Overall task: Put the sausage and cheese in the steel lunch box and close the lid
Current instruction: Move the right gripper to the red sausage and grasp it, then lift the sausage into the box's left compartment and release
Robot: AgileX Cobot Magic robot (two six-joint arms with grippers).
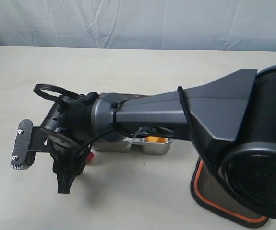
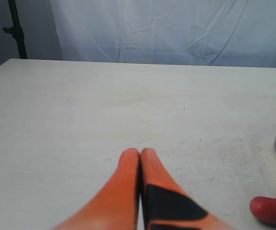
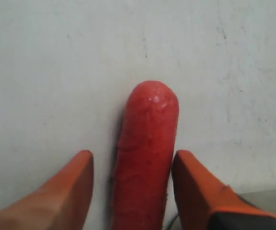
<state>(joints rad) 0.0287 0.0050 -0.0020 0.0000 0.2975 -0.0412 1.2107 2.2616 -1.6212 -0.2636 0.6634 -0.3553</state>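
Between the parted fingers [image 3: 70, 187] of the right hand [image 3: 133, 158], the sausage [image 3: 147, 143] lies on the desk [image 3: 56, 72], its length along them, ungripped.

The right arm [image 1: 147, 112], dark grey, reaches from the right edge across the middle of the pale bench [image 1: 142, 67] and covers most of the steel lunch box [image 1: 153, 148]. The cheese [image 1: 155, 139] lies in the box's exposed compartment. A small red part of the sausage [image 1: 90, 156] shows just left of the box. The lid [image 1: 214, 201] lies at lower right, orange band visible and partly hidden by the arm.
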